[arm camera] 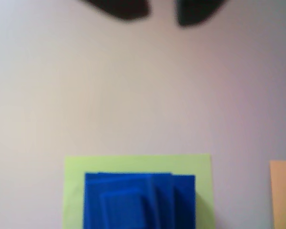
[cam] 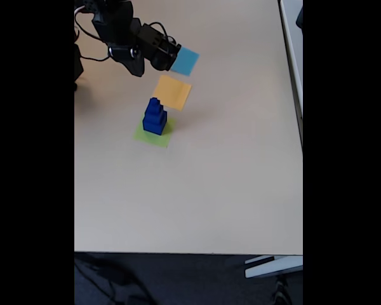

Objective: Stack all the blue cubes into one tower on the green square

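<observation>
The tower [cam: 155,117] stands stepped on the green square [cam: 153,135], at five o'clock from the raised gripper [cam: 173,57] in the fixed view, jaws apart, holding nothing.

Glossy plastic-looking blue cubes [cam: 154,118] sit on a flat, matt green square [arm camera: 138,164] of paper.

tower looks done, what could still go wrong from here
1. The tower is a stepped stack of four blue cubes, and in the wrist view the upper ones look offset toward one side, so a knock to the table might topple it.
2. The gripper hangs close beyond the tower over bare table; a low sweep back could clip the top cube.
</observation>
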Available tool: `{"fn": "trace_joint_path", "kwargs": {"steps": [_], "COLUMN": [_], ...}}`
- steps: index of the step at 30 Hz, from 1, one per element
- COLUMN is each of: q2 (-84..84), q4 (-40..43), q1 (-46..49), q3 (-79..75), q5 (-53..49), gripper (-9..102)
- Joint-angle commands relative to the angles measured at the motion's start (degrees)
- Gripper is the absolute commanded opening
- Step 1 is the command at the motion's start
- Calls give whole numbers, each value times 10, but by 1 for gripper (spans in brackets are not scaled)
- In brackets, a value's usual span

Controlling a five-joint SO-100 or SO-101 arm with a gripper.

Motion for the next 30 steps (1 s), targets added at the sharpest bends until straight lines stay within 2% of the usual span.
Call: {"fn": "trace_joint_path", "kwargs": {"steps": [1, 10, 16, 23, 27, 30], "q2": [45, 134, 218, 299, 345, 388], "q4": [1, -4, -44, -69, -106, -168], "q1": [-11, -54, -119, -207, -250, -255], "q3": [-1, 66, 158, 265, 321, 381], "q5": [-9, -33, -25, 57, -18, -162], "gripper": [0, 0, 0, 0, 0, 0]}}
